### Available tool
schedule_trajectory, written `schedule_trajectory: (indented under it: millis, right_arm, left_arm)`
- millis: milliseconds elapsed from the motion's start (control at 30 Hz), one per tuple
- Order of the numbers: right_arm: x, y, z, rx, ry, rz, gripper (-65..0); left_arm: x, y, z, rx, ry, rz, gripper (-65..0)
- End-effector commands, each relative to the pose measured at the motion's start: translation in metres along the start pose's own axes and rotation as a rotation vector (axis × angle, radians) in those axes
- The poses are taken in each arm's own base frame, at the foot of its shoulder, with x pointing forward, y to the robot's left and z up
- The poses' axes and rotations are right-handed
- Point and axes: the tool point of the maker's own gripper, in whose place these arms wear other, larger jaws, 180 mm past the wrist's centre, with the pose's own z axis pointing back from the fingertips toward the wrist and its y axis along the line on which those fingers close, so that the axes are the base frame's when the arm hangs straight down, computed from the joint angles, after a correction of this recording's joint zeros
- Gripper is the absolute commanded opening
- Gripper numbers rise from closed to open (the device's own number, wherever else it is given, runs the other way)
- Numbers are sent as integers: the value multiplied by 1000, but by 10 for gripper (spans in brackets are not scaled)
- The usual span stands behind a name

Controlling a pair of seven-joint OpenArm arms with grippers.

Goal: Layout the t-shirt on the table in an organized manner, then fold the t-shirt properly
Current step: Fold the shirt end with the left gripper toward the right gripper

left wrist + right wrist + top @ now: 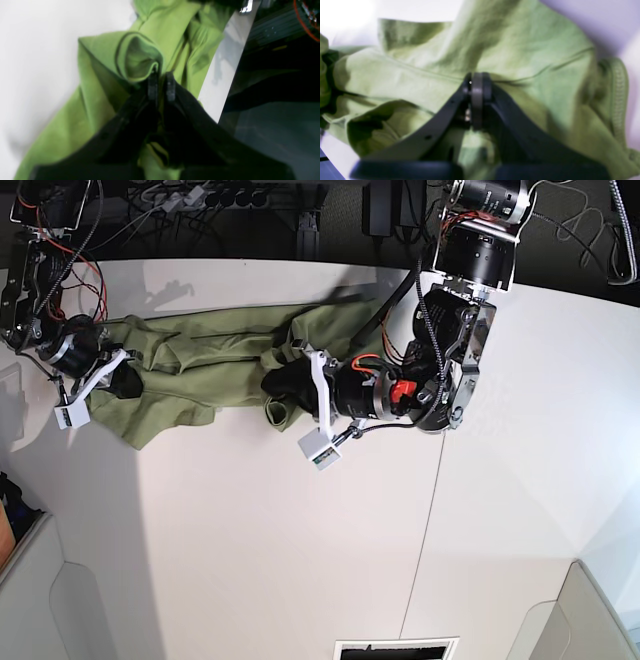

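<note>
The olive-green t-shirt point(200, 355) lies bunched and wrinkled in a long strip across the far part of the white table point(300, 560). My left gripper point(278, 383) is at the shirt's right end. In the left wrist view the left gripper point(161, 81) is opening at a rolled fold of the t-shirt point(105, 57), near the table's edge point(225, 65). My right gripper point(122, 380) is at the shirt's left end. In the right wrist view the right gripper point(477, 83) is pinched shut on the t-shirt point(520, 55) at a seam.
A thin seam line point(432, 510) runs across the table toward the front. Cables and a power strip point(200, 195) hang behind the back edge. Grey bins stand at the lower left point(40, 600) and lower right point(590, 610). A slot point(395, 648) sits at the front edge.
</note>
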Motion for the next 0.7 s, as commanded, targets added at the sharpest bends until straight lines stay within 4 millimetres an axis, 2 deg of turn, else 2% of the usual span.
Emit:
schedule_trajectory:
  millis: [0,33,133,167,200,233,300,367,533,667]
  right_arm:
    - [12,-4,4,-14,-24,14,-650]
    - [13,-4,4,-14,-25,14,-650]
    - [12,-4,4,-14,-24,14,-650]
    - [12,-4,4,-14,-24,14,-650]
    - [12,-4,4,-14,-24,14,-650]
    - [13,-4,4,-14,-24,14,-643]
    - [13,-4,4,-11,-26,12,-566]
    - [15,0,5,8,-34,1,-523]
    - [37,15,14,36,-76,51,-497]
    - [62,28,30,29,-119,141,-480]
  left_arm:
    - [21,-11,-1,-40,-62,-24,-650]
    - [23,-16,-4,-55,-70,-22,-642]
    - [25,-27,-11,-85,-66,-30,-404]
    - [25,-30,-13,-95,-66,-32,-353]
    - [26,-34,-14,-106,-69,-32,-333]
    - [28,-38,-15,-126,-78,-28,-334]
    - [37,-48,-12,-181,-123,-6,-334]
    - [45,-52,-9,-209,-155,3,-334]
    - [55,-49,4,-226,-173,12,-334]
    - [48,-33,16,-191,-169,34,-334]
